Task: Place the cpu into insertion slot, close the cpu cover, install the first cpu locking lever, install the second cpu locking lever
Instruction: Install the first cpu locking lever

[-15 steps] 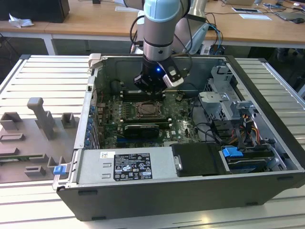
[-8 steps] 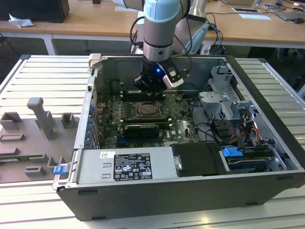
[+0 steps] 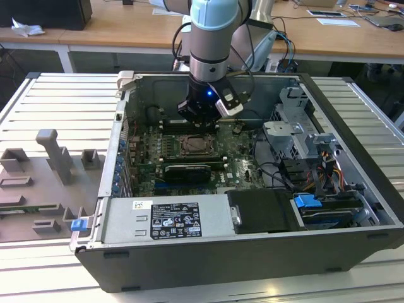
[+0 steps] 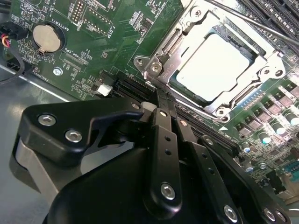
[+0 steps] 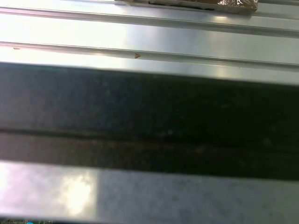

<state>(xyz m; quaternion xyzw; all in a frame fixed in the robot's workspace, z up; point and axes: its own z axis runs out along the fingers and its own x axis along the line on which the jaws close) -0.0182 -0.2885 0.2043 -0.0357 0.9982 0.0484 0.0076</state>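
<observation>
The cpu (image 4: 215,65), a silvery-grey square chip, lies flat in the insertion slot (image 3: 197,146) on the green board inside the open computer case. The cpu cover (image 4: 198,23), a thin silvery frame, lies down around the chip, which shows through its window. A thin metal lever rod (image 4: 252,21) runs along the far side of the socket. My gripper (image 4: 158,95) is shut with nothing between its black fingers, and its tip sits at a corner of the socket frame. In the exterior view the gripper (image 3: 201,123) hangs just behind the socket, low over the board.
A long black graphics card (image 3: 186,170) lies in front of the socket, and the power supply (image 3: 167,221) sits at the case front. Drive cage and cables (image 3: 297,136) crowd the exterior view's right. Memory slots (image 4: 275,14) flank the socket. A grey fixture tray (image 3: 44,183) lies outside the case.
</observation>
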